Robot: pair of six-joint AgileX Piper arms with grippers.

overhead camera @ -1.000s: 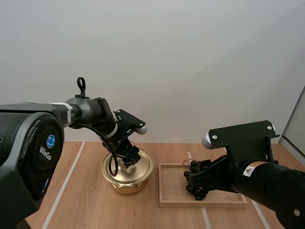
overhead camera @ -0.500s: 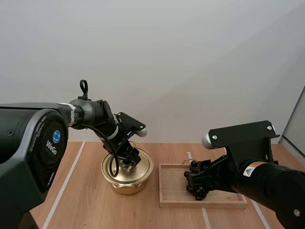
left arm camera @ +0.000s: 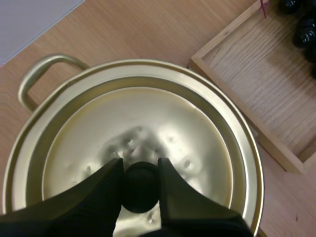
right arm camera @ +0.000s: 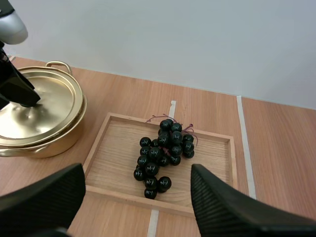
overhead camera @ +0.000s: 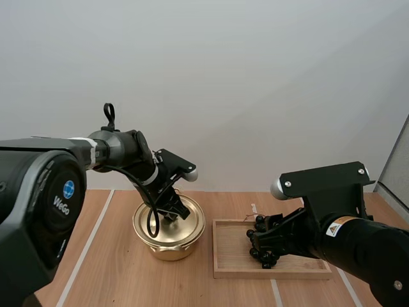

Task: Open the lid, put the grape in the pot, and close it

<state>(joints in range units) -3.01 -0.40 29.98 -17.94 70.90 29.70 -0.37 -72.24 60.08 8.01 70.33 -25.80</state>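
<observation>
Pot stands beside the wooden tray in the high view, lid on it, left gripper at its centre. Left wrist view: the fingers clamp the lid's black knob. The lid is thin, slick metal, likely light, and the knob is the sound hold. Right wrist view: right gripper hangs spread wide over the bunch of grapes in the tray, soft fruit to pinch gently.

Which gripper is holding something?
The left gripper: it pinches the knob of the lid. The right gripper hangs open over the grapes, gripping nothing.
</observation>
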